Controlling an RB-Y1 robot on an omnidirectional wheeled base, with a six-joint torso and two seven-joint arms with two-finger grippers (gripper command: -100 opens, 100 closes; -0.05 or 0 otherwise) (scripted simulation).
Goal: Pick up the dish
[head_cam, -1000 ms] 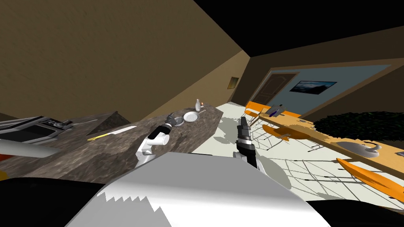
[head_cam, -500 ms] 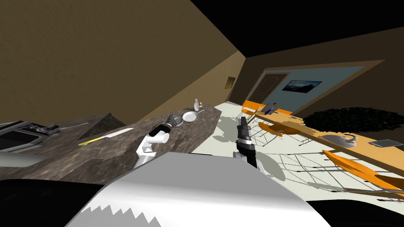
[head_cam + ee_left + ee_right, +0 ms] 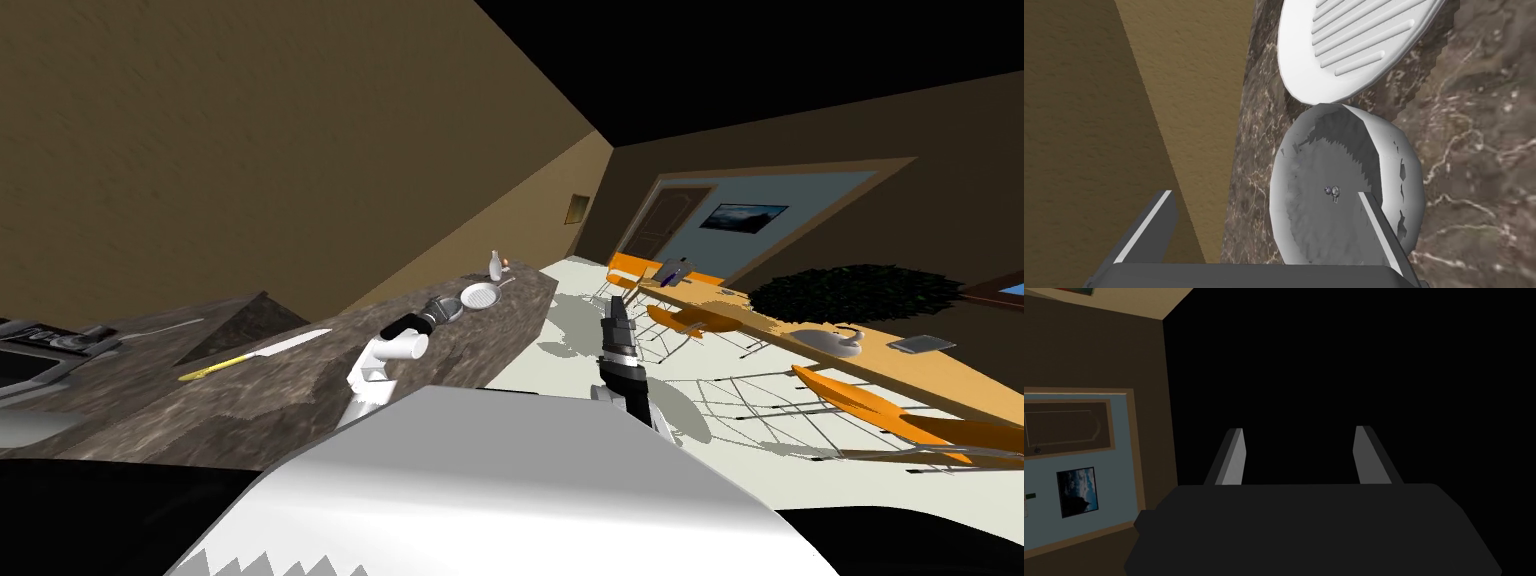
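The dish (image 3: 1344, 165) is a round grey bowl on the dark marbled counter (image 3: 1474, 165), close to the counter's wall-side edge. My left gripper (image 3: 1264, 194) is open right at it. One finger (image 3: 1374, 225) lies over the bowl's inside, the other finger (image 3: 1155, 220) stands outside it toward the brown wall, so the bowl's near rim sits between them. In the head view the dish (image 3: 449, 307) lies just past my left gripper (image 3: 432, 315). My right gripper (image 3: 1299, 455) is open and holds nothing; it is raised off the counter's end (image 3: 615, 318).
A white ribbed pan (image 3: 1349, 45) touches the dish's far side, and a small bottle (image 3: 494, 265) stands beyond the pan (image 3: 480, 295). A yellow-handled knife (image 3: 250, 352) lies nearer on the counter (image 3: 300, 395). An orange table (image 3: 900, 365) with chairs is to the right.
My head view has swung, so the counter, knife and table have slid leftward in it. Both arms keep nearly the same pose, with the left gripper still at the dish.
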